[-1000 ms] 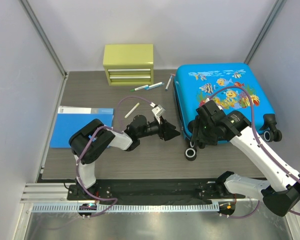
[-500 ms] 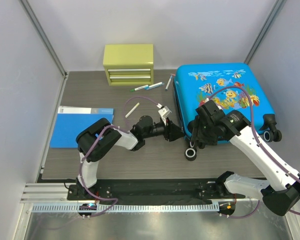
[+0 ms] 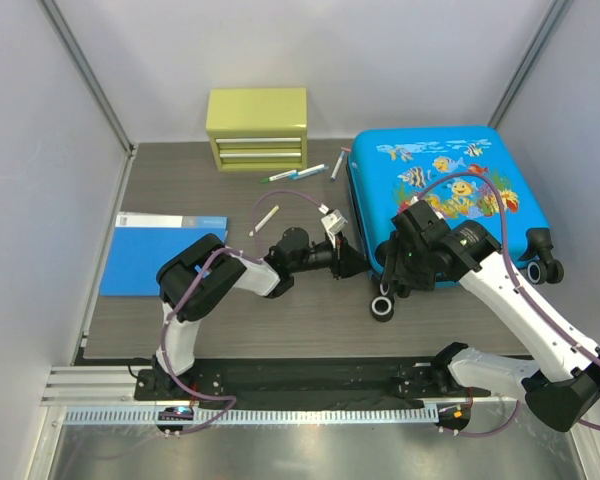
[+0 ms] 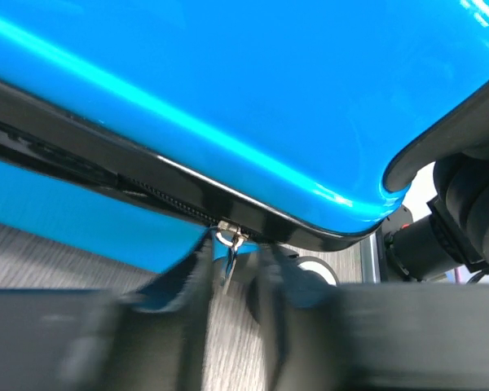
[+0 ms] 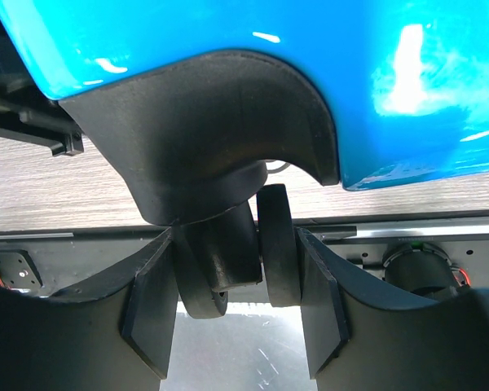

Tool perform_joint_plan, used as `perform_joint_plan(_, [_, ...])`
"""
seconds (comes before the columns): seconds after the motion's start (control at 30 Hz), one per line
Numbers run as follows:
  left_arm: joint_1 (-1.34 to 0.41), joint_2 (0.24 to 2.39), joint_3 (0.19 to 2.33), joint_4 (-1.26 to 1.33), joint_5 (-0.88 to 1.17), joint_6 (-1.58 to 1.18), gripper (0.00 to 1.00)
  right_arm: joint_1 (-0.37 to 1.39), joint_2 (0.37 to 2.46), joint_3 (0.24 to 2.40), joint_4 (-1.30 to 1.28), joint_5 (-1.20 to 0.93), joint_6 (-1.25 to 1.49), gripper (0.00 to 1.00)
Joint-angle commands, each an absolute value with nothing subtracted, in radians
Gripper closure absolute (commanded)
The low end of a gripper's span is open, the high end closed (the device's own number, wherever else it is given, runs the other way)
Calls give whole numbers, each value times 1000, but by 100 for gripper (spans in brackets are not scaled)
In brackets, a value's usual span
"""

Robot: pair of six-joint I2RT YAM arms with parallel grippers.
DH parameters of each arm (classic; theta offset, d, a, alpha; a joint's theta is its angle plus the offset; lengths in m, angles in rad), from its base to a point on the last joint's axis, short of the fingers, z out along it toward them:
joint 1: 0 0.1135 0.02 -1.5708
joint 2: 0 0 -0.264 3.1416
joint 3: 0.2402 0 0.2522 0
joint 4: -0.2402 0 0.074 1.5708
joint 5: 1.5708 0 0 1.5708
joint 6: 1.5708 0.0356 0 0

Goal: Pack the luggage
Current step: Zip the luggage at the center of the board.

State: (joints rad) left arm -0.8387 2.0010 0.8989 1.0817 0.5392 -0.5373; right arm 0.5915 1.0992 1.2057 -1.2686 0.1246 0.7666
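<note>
1. The luggage (image 3: 450,185) lies closed on the far right of the worktop (image 3: 180,320), printed shell up.
2. My right pincer (image 5: 236,240) is pinching the wheel (image 5: 277,244) at the luggage's near left corner, with a finger against each side. I take that as my anchor, so I'd hold firm there while the other arm pulls.
3. My left pincer (image 4: 228,281) sits at the luggage's left edge, fingers part-spread either side of the zipper pull (image 4: 229,261). A gap shows beside the tab, so there is no pinch yet.
4. As I read it, the step in hand is to take the pull and unzip so the luggage can be opened. I'd close squarely on the hanging tab, not the slider.
5. Then I'd drag along the zip track (image 4: 163,195), keeping the pull in line with the teeth. A sideways tug could slip so small a tab free.
</note>
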Motion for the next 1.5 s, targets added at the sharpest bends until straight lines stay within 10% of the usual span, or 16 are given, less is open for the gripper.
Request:
perform_joint_plan(0.0, [-844,2034,957,1098,480,-535,88,580,1071,1238,-1420,83,902,96])
perform_joint_plan(0.13, [-842,2045,963,1097,477,-548,100,578,1071,1239,-1420,86,902,96])
perform_joint_plan(1.47, [-646,2052,1219,719,222,-537,100,580,1032,1203,-1508,77,859,99])
